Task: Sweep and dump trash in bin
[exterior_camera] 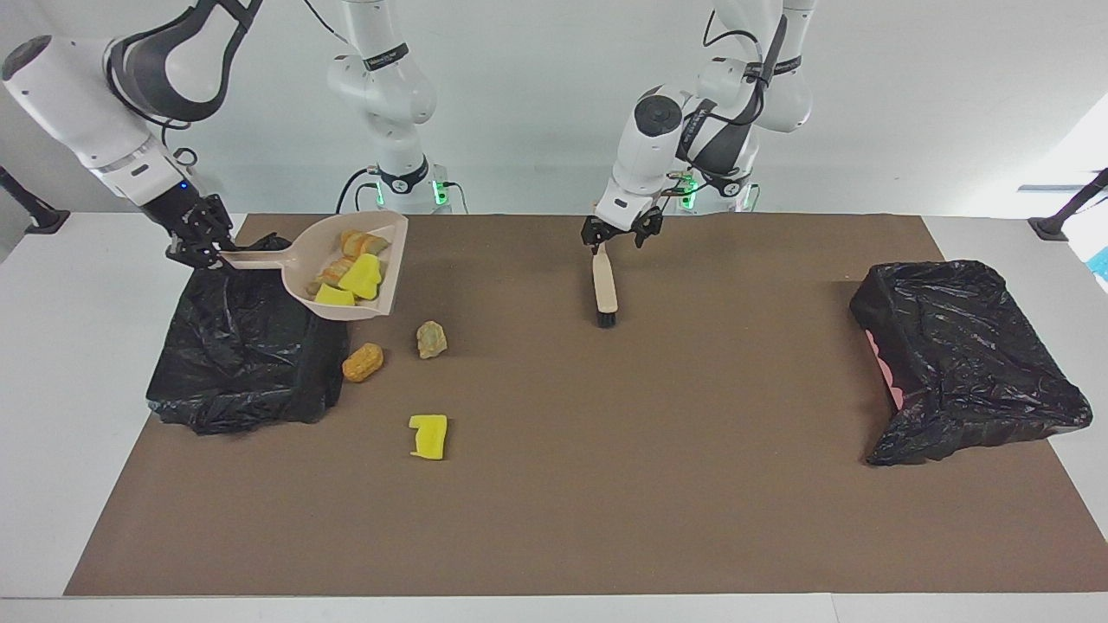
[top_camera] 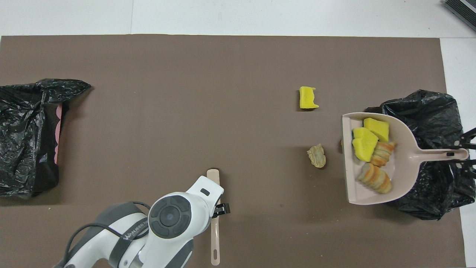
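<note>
One camera faces the robots; one looks down; both share the mat

Seven pieces of trash are counted: three yellow sponge chunks and four bread-like lumps. Two black-bagged bins, one beige dustpan and one brush are seen.
</note>
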You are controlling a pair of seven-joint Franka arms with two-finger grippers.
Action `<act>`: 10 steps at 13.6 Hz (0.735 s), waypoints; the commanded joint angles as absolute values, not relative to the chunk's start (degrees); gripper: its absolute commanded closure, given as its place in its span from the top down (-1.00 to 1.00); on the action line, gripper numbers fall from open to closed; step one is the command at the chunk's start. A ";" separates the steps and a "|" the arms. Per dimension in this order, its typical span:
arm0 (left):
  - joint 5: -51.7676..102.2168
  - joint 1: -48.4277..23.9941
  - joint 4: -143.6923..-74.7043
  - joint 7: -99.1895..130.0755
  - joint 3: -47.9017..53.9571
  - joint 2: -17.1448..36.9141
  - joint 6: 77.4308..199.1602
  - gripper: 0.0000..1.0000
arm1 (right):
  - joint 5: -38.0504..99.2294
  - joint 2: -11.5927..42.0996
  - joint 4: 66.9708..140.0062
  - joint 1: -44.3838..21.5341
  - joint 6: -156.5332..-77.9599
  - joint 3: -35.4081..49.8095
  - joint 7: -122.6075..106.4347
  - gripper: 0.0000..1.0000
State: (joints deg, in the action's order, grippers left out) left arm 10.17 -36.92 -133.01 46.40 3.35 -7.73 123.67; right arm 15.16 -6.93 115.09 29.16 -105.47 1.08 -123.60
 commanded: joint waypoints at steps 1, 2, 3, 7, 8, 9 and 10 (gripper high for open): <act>10.02 -32.18 -128.78 46.06 3.69 -7.03 121.55 1.00 | 15.65 -7.03 112.07 33.47 -102.48 0.71 -128.05 -1.00; 9.93 -29.91 -127.63 45.27 3.60 -6.94 121.55 1.00 | 14.34 -6.77 110.93 34.70 -102.31 0.18 -128.75 -1.00; 9.93 -27.88 -126.40 43.78 3.60 -6.94 121.47 1.00 | 11.63 -6.51 110.31 35.24 -102.57 -0.43 -128.76 -1.00; 6.00 -18.74 -120.25 29.48 3.52 -5.72 117.96 1.00 | 4.33 -6.33 110.30 35.42 -103.80 -1.49 -130.87 -1.00; 5.72 -16.63 -118.41 26.92 3.52 -5.36 116.56 1.00 | 2.04 -6.59 111.09 35.42 -105.54 -1.49 -130.09 -1.00; 5.63 -14.70 -116.30 24.20 3.52 -4.75 114.72 1.00 | 0.98 -6.50 111.27 35.42 -107.99 -1.41 -129.64 -1.00; 5.71 -12.76 -114.37 21.21 3.52 -4.14 112.78 1.00 | -0.16 -6.33 111.36 35.42 -109.15 -1.41 -129.03 -1.00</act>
